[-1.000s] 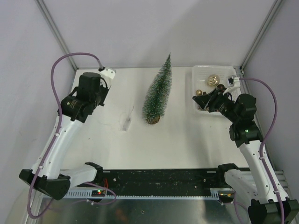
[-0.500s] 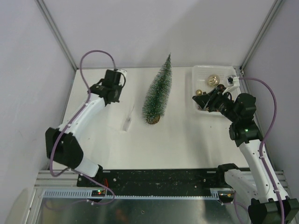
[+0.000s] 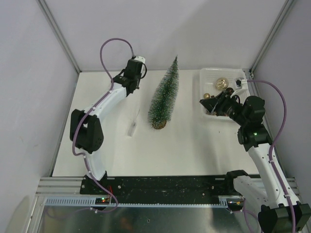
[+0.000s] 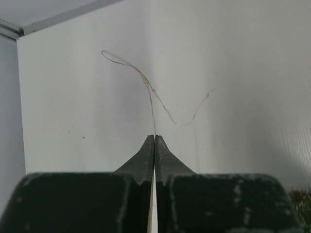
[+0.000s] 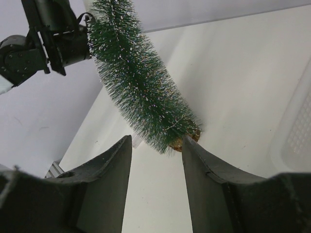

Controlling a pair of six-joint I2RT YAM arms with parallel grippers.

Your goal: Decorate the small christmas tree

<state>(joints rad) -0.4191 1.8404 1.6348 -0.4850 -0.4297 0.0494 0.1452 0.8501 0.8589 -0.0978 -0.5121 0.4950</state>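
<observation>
- A white table [image 3: 194, 145] is bounded by walls at the back and sides.
- The small christmas tree [image 3: 164, 94] is stood near the middle.
- A white basket [image 3: 210, 73] is set far right.
- A small clear object [image 3: 132, 127] is laid left of the tree.

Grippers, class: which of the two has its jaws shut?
The left gripper: its jaws are pressed together, pinching a thin wire. The right gripper has its jaws standing apart, holding nothing.

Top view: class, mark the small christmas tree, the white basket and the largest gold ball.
small christmas tree [image 3: 164, 94], top view, middle of its bristles.
white basket [image 3: 209, 75], top view, bare floor near its far-left corner.
gold ball [image 3: 221, 83], top view, its centre.
</observation>
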